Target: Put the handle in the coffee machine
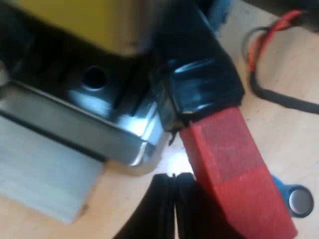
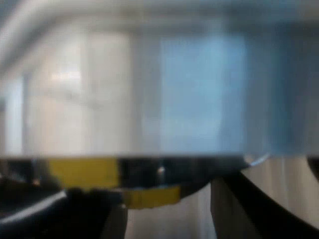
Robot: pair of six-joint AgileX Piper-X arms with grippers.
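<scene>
— How far in is the handle?

— The metal holder with a dark handle ending in a red block (image 1: 227, 164) is up at the front of the shiny steel espresso machine (image 1: 75, 124). Its dark part reaches in under the machine's body. The head is hidden, so I can't tell whether it is seated or turned home.

— And the left gripper?

— The left gripper (image 1: 173, 181) has its two black fingers pressed together, clasping nothing, just beside the red end. I judge it is placed to nudge the handle sideways rather than to carry it.

— The right one?

— The right gripper (image 2: 162, 196) sits close against the espresso machine, its fingers spread with nothing visibly between them. It may be steadying the machine, but I can't be sure.

— So what's left?

— Bringing the metal holder to the machine looks done. What remains, I'd guess, is the twist that locks it, then backing off.

— Anything nearby?

— A small blue part with a round metal face (image 1: 295, 200) shows against the pale wooden table (image 1: 289, 124), near the red end.
</scene>
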